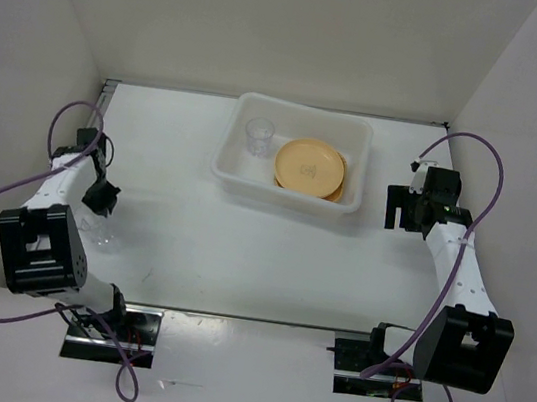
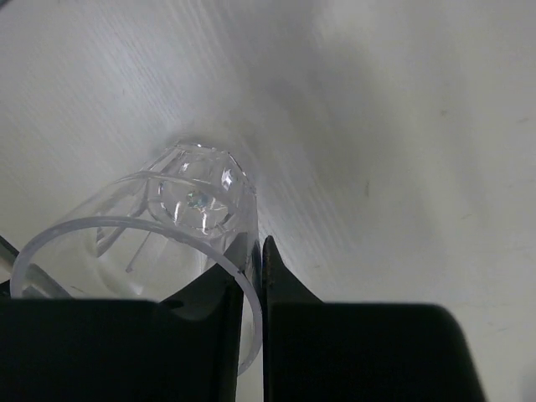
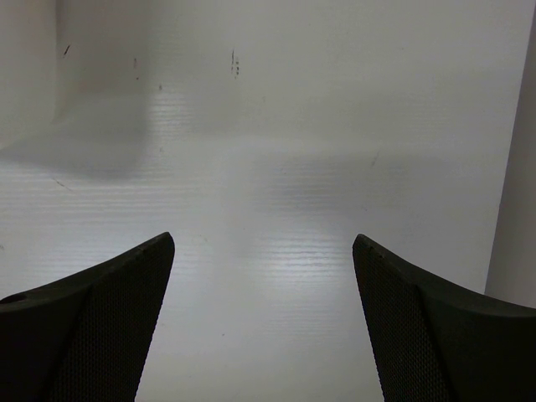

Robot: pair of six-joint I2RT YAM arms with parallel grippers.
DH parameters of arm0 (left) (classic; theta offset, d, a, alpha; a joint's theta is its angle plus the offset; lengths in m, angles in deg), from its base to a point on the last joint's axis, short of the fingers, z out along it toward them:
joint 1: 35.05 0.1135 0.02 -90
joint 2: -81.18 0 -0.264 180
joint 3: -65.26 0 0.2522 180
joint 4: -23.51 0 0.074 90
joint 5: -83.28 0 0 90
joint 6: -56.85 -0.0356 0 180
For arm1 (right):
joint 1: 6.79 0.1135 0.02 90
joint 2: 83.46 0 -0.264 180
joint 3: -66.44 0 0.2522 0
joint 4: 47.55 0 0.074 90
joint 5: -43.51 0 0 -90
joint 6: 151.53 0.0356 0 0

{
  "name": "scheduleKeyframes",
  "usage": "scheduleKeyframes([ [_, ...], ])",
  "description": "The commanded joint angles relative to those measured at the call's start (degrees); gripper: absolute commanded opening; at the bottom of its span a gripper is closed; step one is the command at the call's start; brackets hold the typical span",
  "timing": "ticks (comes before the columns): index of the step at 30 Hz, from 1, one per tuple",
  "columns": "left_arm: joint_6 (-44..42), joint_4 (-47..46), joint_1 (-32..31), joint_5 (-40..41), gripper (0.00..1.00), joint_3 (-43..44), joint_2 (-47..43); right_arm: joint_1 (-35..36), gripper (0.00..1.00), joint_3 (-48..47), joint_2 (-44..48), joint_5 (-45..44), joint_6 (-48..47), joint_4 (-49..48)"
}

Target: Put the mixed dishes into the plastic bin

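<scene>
Pinch grip on thin clear plastic, with the hazards we read from it. The left jaws stand narrow, shut on the wall of a clear cup (image 2: pixel 197 201) near the left edge of the counter (image 1: pixel 240 257), one jaw inside the mouth and one outside. The cup lies tilted, its mouth toward the jaws and its faceted base away; whether it rests on the counter we cannot tell. We judge three risks. The wall is thin, smooth and springy, so a hard squeeze may buckle it and a light one may let it slip out in the lift. The hold sits at one side of the rim, so the cup may swing or twist in transit. The plastic bin (image 1: pixel 288 202), a translucent white tub with rounded corners and a raised rim at the middle of the far edge, has walls that a cup carried low could strike. Inside it, round matte tan plates (image 1: pixel 309 167) lie stacked toward the right, their number unclear, and a second cup (image 1: pixel 258 137) stands upright at the left. A careless release could topple that cup or bounce off the hard plates. The right jaws stand wide with nothing between them, finely meshed on the inner side, near the bin's right wall.
</scene>
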Motion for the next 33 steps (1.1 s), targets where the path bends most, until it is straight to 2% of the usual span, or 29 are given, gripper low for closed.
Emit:
scheduleKeyframes([
  [1,-0.73,0.58,0.28,1.84,0.0,8.16,-5.53,-0.07,0.91,-0.37,0.38,-0.39,-0.27,-0.9],
  [3,-1.43,-0.82,-0.42,-1.13,0.0,11.85,-7.48,-0.07,0.91,-0.37,0.38,-0.39,-0.27,-0.9],
  [5,-1.44,-0.82,-2.26,-2.2,0.0,20.1,-6.96,-0.07,0.91,-0.37,0.38,-0.39,-0.27,-0.9],
  [7,-2.92,-6.6,-4.71,-7.63,0.0,25.29,-6.95,-0.07,0.91,-0.37,0.38,-0.39,-0.27,-0.9],
  [8,-4.06,-14.54,-5.34,-11.22,0.0,25.84,-7.47,-0.07,0.91,-0.37,0.38,-0.39,-0.27,-0.9],
  [9,-4.94,-18.62,-5.87,-19.7,0.0,26.45,-7.48,-0.07,0.91,-0.37,0.38,-0.39,-0.27,-0.9],
  [11,-5.56,-22.26,-8.59,-25.38,0.0,30.3,-2.07,-0.07,0.91,-0.37,0.38,-0.39,-0.27,-0.9],
  [13,-9.94,-19.21,-11.4,-32.57,0.0,42.41,4.79,-0.07,0.91,-0.37,0.38,-0.39,-0.27,-1.43],
  [14,-12.05,-16.76,-14.8,-33.92,0.0,47.06,12.31,-0.07,0.91,-0.37,0.99,-0.39,-0.27,-1.43],
  [15,-16.16,-11.16,-16.75,-33.93,0.0,51.64,15.95,-0.07,0.91,-0.37,1.0,-0.39,-0.27,-1.43],
  [16,-17.77,-8.15,-18.77,-32.98,0.0,60.99,19.38,-0.07,0.91,-0.37,1.0,-0.39,-0.27,-1.43],
  [17,-19.18,-2.11,-22.53,-31.49,0.0,65.87,26.29,-0.07,0.91,-0.37,1.52,-0.39,-0.27,-1.43],
  [18,-21.8,0.9,-24.4,-30.08,0.0,71.05,29.84,-0.07,0.91,-0.37,1.53,-0.39,-0.27,-1.43],
  [19,-23.22,3.81,-26.24,-27.89,0.0,76.33,37.01,-0.07,0.91,-0.37,1.53,-0.39,-0.27,-1.43],
  [20,-24.28,9.14,-30.09,-25.52,0.0,86.65,39.78,-0.07,0.91,0.16,1.53,-0.39,-0.27,-1.43],
  [27,-26.65,9.37,-39.43,-19.96,0.0,85.61,45.08,-1.12,0.91,0.16,2.58,-0.39,-0.27,-1.43],
  [33,-27.89,9.37,-42.52,-17.68,0.0,80.96,48.49,-1.12,0.91,0.16,2.58,-0.39,-0.27,-1.43],
])
